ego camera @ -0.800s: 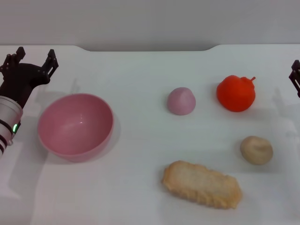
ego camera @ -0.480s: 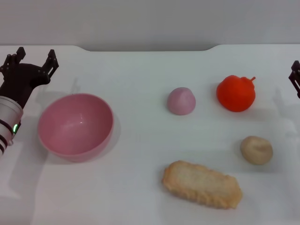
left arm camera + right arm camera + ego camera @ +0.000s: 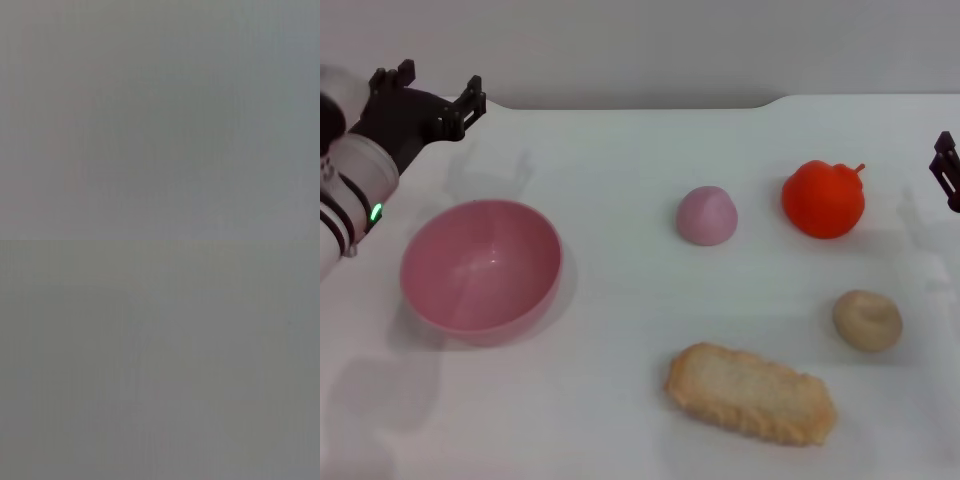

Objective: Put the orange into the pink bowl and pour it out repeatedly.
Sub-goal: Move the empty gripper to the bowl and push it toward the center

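Left gripper (image 3: 428,88), fingers spread and holding nothing, hangs beyond the pink bowl (image 3: 481,270). Right gripper (image 3: 947,170), state unclear, sits beside the orange (image 3: 823,199). No writing is legible.

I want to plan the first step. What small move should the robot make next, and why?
Probably bring the left gripper, at the table's left edge, down to the pink bowl's rim. The orange still lies on the white table, and the glossy pink plastic bowl is empty, near the open left gripper.
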